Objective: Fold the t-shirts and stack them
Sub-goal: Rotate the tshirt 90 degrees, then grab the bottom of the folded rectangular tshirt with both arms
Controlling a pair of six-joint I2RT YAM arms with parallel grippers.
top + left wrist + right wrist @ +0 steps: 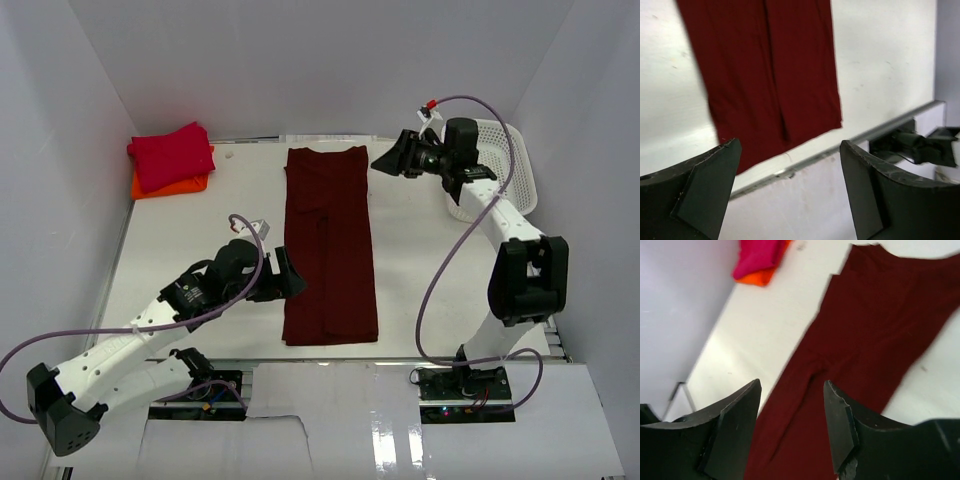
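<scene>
Top external view shows, at 10 o'clock on the worktop [420,250], a folded crimson t-shirt [170,153] lying on a folded orange t-shirt [172,186], of which only the near edge shows. At 8 o'clock the left claw [292,278] sits just beside the left edge of the maroon t-shirt [330,245]. Its fingers are spread apart with nothing between them, as the left wrist view confirms [789,145]. It does not touch the cloth. The maroon t-shirt lies flat in the centre as a long strip running from 12 to 6 o'clock, sides folded inward. At 1 o'clock the right claw [388,160] hangs beside the strip's far right corner, fingers parted and empty in the right wrist view [792,384]. A white mesh basket [515,165] stands at 2 o'clock.
</scene>
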